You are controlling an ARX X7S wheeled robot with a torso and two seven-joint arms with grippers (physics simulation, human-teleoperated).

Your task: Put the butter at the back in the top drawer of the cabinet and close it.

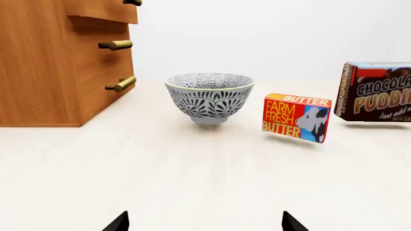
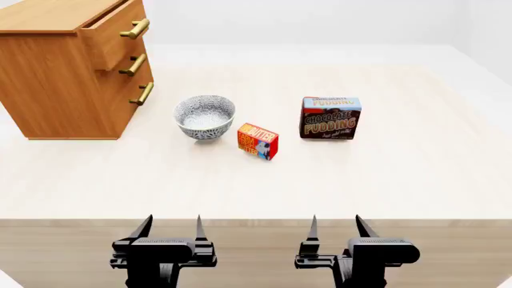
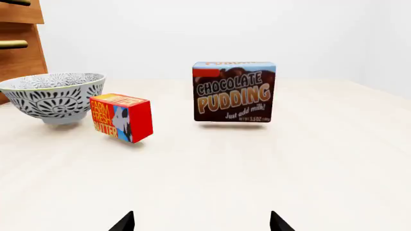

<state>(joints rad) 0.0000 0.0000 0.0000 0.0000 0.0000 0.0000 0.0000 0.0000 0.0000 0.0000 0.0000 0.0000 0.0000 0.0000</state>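
The butter (image 2: 258,141), a small orange-red and yellow carton, stands on the table between the bowl and the pudding box; it also shows in the left wrist view (image 1: 296,117) and the right wrist view (image 3: 121,117). The cabinet (image 2: 64,72) stands at the far left. Its top drawer (image 2: 116,36) is pulled out a little, brass handle forward; its bottom edge shows in the left wrist view (image 1: 103,9). My left gripper (image 2: 170,231) and right gripper (image 2: 336,230) are both open and empty at the table's near edge, well short of the butter.
A patterned grey-white bowl (image 2: 205,116) stands left of the butter, close to the cabinet. A brown-and-blue chocolate pudding box (image 2: 330,117) stands upright to the butter's right. The pale table (image 2: 400,174) runs to the near edge.
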